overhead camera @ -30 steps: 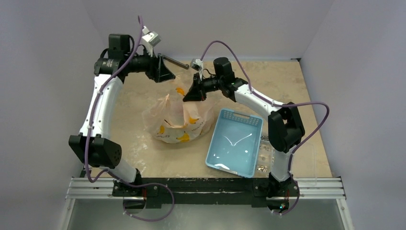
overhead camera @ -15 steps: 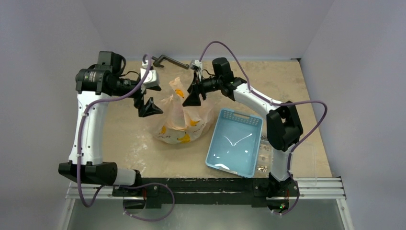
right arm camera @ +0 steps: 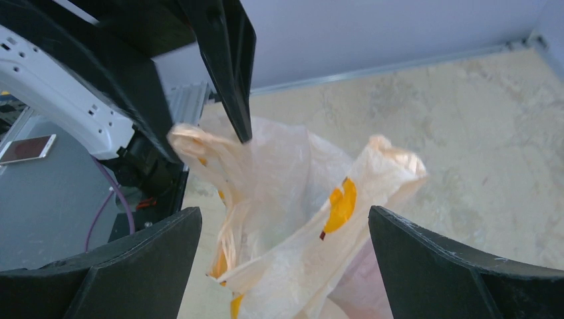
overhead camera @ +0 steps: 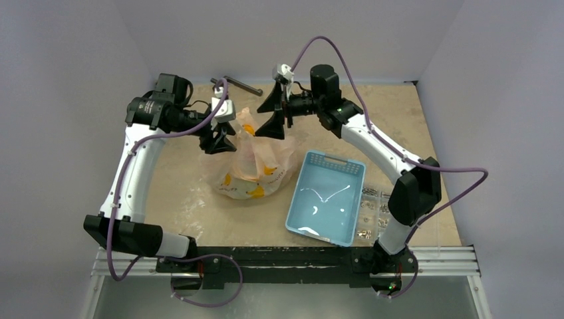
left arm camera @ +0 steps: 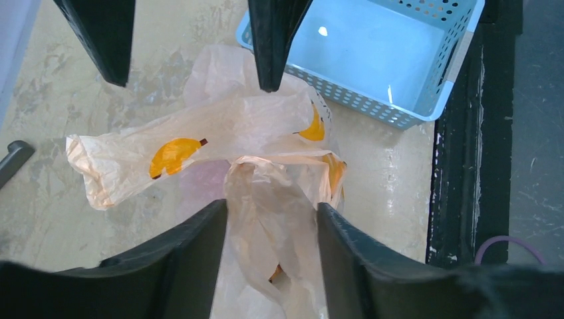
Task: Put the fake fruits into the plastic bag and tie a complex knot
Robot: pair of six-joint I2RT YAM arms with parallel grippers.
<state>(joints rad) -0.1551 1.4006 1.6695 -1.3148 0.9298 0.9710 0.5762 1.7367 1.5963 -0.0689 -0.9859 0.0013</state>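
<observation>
The plastic bag (overhead camera: 256, 166) lies crumpled on the table, pale orange with darker orange marks, its two handles sticking up. My left gripper (overhead camera: 218, 141) stands over the bag's left side. In the left wrist view that gripper (left arm camera: 271, 206) is half open around one twisted handle (left arm camera: 276, 219), and the loose plastic fills the gap. My right gripper (overhead camera: 259, 121) hangs wide open above the bag's far side, holding nothing. In the right wrist view the bag (right arm camera: 292, 199) rises between its jaws (right arm camera: 284, 216). The fake fruits are hidden.
A light-blue perforated basket (overhead camera: 326, 196) sits right of the bag, seen also in the left wrist view (left arm camera: 372, 60). A dark metal rod (overhead camera: 237, 85) lies by the back wall. Small metal parts (overhead camera: 374, 206) lie right of the basket. The black rail (left arm camera: 459, 133) borders the near edge.
The right gripper opened, let go of the bag and rose toward the back. The left arm swung down from the back to the bag, and its jaws narrowed around a handle.
</observation>
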